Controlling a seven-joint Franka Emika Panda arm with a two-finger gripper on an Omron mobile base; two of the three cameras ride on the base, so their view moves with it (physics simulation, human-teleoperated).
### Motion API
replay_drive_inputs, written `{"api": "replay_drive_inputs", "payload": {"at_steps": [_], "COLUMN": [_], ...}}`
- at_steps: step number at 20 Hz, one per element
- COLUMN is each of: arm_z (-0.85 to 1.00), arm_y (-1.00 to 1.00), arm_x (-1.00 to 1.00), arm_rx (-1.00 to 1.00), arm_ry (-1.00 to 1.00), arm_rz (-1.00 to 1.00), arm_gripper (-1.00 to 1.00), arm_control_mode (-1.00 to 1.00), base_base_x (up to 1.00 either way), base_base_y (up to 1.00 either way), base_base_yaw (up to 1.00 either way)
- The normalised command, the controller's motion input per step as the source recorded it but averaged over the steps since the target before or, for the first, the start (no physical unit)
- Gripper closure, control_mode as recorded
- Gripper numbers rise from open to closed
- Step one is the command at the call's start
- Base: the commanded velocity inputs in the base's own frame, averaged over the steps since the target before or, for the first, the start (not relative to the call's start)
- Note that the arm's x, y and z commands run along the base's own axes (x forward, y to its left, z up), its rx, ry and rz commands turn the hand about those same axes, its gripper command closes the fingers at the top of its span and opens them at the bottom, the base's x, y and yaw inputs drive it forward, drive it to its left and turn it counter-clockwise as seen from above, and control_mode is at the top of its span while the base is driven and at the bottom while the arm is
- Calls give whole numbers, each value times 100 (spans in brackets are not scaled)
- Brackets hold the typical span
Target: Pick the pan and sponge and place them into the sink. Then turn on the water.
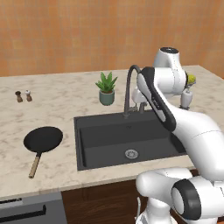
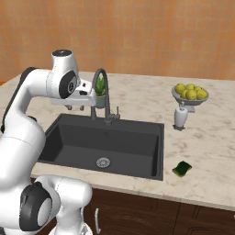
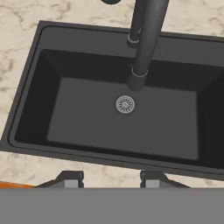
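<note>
Up above the sink (image 3: 30, 109), the tool (image 3: 111, 179) hangs with its two dark tips pointing down at the basin, a plain gap between them and nothing held in that gap. In the hand view the fingertips (image 3: 70, 178) rise over the near rim, and right below and ahead of them lie the round metal drain (image 3: 125, 104) and the dark arched faucet (image 3: 146, 39), whose spout reaches out over the basin. The basin holds nothing but its drain, and no stream runs from the spout.

Seen from the right of the base, the tool (image 2: 73, 106) sits just beside the faucet (image 2: 102, 92), close to the small potted plant (image 2: 99, 89) behind it.

Off to the tool's left, well apart on the worktop (image 1: 65, 100), the black pan (image 1: 42, 140) lies flat with its wooden handle pointing toward the worktop's front edge. Farther back on that side stand two small shakers (image 1: 23, 95).

To the tool's right, past the sink's edge, the sponge (image 2: 182, 169) rests near the front of the worktop. Behind it stand a white dispenser bottle (image 2: 180, 117) and a bowl of lemons (image 2: 190, 94).
</note>
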Motion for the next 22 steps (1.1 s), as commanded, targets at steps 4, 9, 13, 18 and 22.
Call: {"api": "replay_drive_inputs", "payload": {"at_steps": [4,9,13,18,22], "arm_z": [-3,-15,-24,-19,-15], "arm_y": [8,40,44,58,65], "arm_x": [-16,-34,-53,-26,-17], "arm_rx": [0,0,2,5,9], "arm_ry": [0,0,0,1,6], "arm_rz": [0,0,0,0,0], "arm_gripper": [-100,-100,-100,-100,-100], "arm_control_mode": [-100,-100,-100,-100,-100], "base_base_x": [0,0,0,0,0], "base_base_y": [0,0,0,0,0], "base_base_yaw": [0,0,0,0,0]}}
